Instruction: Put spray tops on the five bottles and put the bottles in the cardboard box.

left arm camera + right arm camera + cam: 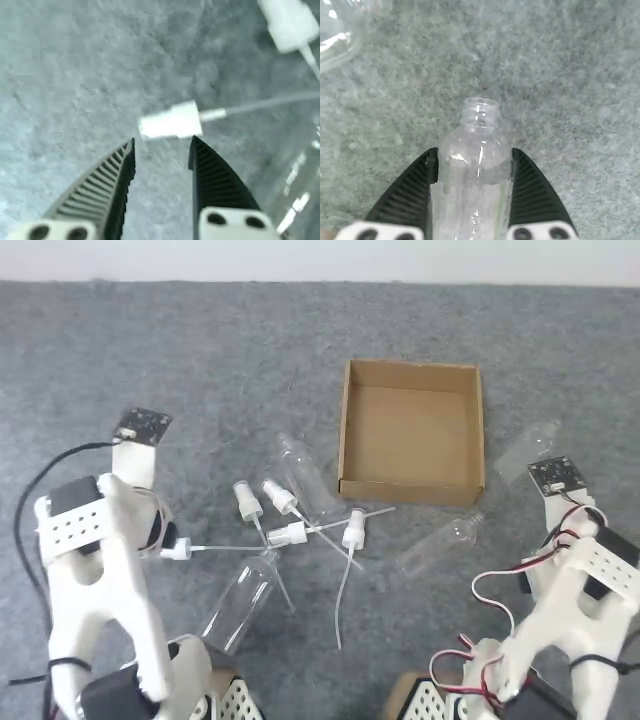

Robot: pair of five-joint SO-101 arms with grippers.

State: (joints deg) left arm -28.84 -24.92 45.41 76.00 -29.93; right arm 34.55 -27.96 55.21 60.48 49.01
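Left claw (161,141) is partly open, tips just short of a white plastic spray top with a thin dip tube (172,121) lying on the grey carpet (75,75). Right claw (475,152) is pinching a clear plastic bottle (479,130) by its shoulder, neck uncapped. From above, that bottle's out beyond the front right corner of the square brown cardboard box (412,490). More loose white tops (288,533) and clear bottles (240,600) lie on the box's other side.
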